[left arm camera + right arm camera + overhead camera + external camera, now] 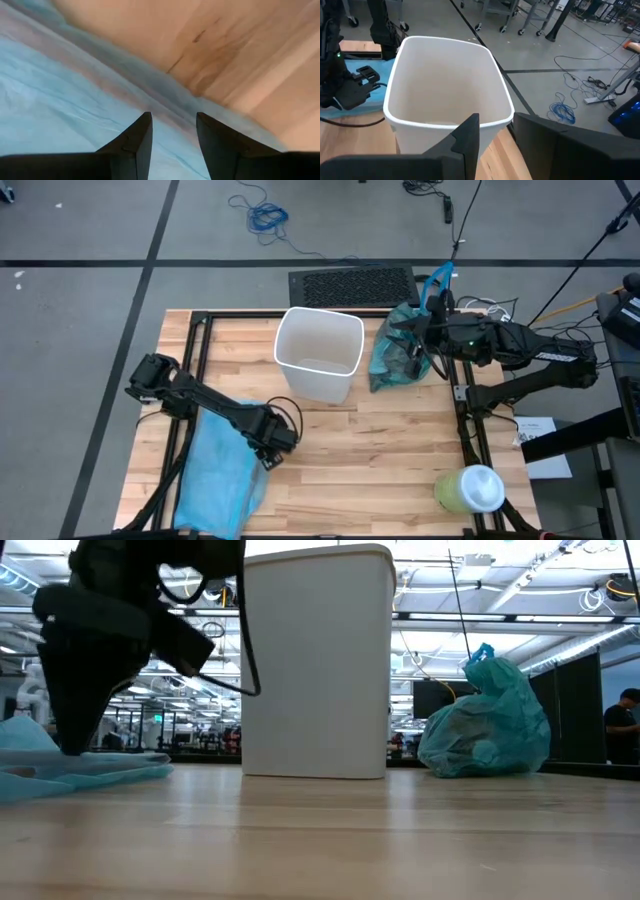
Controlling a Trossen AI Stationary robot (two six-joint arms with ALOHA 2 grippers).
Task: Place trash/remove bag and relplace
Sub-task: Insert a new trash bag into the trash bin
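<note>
The white bin (320,355) stands upright and empty at the table's far middle; it also shows in the right wrist view (445,95). The filled teal-green bag (398,352) sits on its bottom just right of the bin, with its blue handles (437,280) sticking up. My right gripper (410,330) is open and empty above that bag, pointing toward the bin. The sky-blue bag (220,475) lies flat at the near left. My left gripper (173,120) is open, pointing down over this bag's right edge. No trash scraps show. My left gripper's open fingertips (70,748) reach down to the sky-blue bag's edge (165,95), next to the bare wood. I cannot tell whether they touch it. My right gripper touches nothing.
A pale-green container with a white top (470,488) lies at the table's near right corner. A dark mat (352,283) lies behind the bin. Bare wood (370,460) stretches across the near middle.
</note>
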